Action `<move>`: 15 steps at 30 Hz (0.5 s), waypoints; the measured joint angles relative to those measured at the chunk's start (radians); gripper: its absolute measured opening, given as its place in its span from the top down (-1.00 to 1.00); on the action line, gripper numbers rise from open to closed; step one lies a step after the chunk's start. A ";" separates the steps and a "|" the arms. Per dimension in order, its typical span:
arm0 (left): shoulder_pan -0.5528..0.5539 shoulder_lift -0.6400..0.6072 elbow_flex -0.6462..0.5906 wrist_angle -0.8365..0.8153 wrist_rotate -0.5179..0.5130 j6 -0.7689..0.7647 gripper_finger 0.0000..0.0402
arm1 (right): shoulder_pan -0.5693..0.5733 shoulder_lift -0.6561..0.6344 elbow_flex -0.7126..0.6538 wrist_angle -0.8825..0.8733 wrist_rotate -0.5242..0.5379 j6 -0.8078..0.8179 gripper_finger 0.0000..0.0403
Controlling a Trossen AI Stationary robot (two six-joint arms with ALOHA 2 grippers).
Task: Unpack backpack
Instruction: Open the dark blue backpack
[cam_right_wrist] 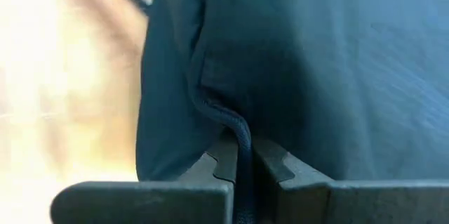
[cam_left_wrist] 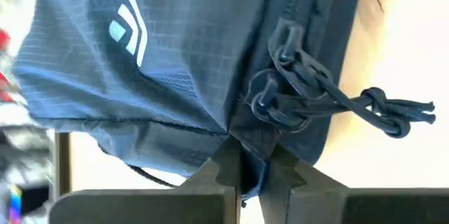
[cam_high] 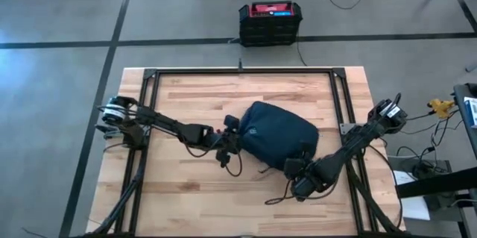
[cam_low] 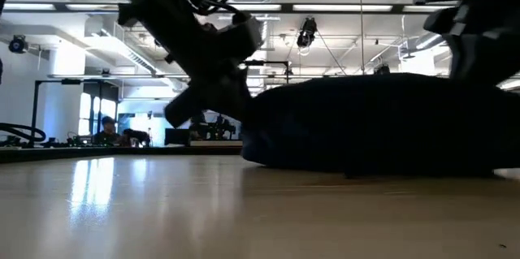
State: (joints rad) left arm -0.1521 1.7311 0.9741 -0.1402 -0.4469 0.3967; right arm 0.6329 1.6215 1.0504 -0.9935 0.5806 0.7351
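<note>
Navy ripstop fabric fills both wrist views: the backpack (cam_high: 277,136) lies on its side near the middle of the wooden table (cam_high: 179,193), and both arms have hold of it. The left gripper (cam_high: 229,146) sits at the bag's left edge; its wrist view shows the jaws nearly closed, pinching a fold of fabric (cam_left_wrist: 238,147) just beside the zipper pulls (cam_left_wrist: 280,90) and their knotted cords (cam_left_wrist: 382,108). The right gripper (cam_high: 293,171) is at the bag's near right corner, its jaws narrow around a corded seam (cam_right_wrist: 242,136) of the fabric.

As for progress, the unpacking looks barely begun. No contents lie on the table in the overhead picture, the bag is full and rounded, and the zipper seen past the left fingers appears closed. By my judgement the arms are only bracing the bag; opening the zipper and lifting things out all remain.

The high view alone gives the layout, with a black crate (cam_high: 270,22) on the floor beyond the table. Only the left wrist view shows the white logo (cam_left_wrist: 130,31) and the pulls up close. The low view adds little beyond the bag's dark mound (cam_low: 382,121) resting flat, and a person (cam_low: 104,129) far back in the room.
</note>
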 joint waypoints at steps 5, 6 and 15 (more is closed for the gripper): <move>-0.033 -0.076 -0.006 -0.188 -0.016 -0.269 0.99 | -0.073 -0.004 -0.001 0.003 0.106 -0.108 0.87; -0.040 -0.087 -0.010 -0.212 -0.016 -0.322 0.99 | -0.089 -0.006 -0.001 0.003 0.123 -0.137 0.82; -0.108 -0.115 -0.099 -0.143 -0.020 -0.704 1.00 | -0.222 -0.024 -0.001 0.058 0.218 -0.454 0.21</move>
State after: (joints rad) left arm -0.2601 1.6156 0.8751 -0.2833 -0.4671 -0.3071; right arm 0.4106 1.5973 1.0497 -0.9353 0.7988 0.2813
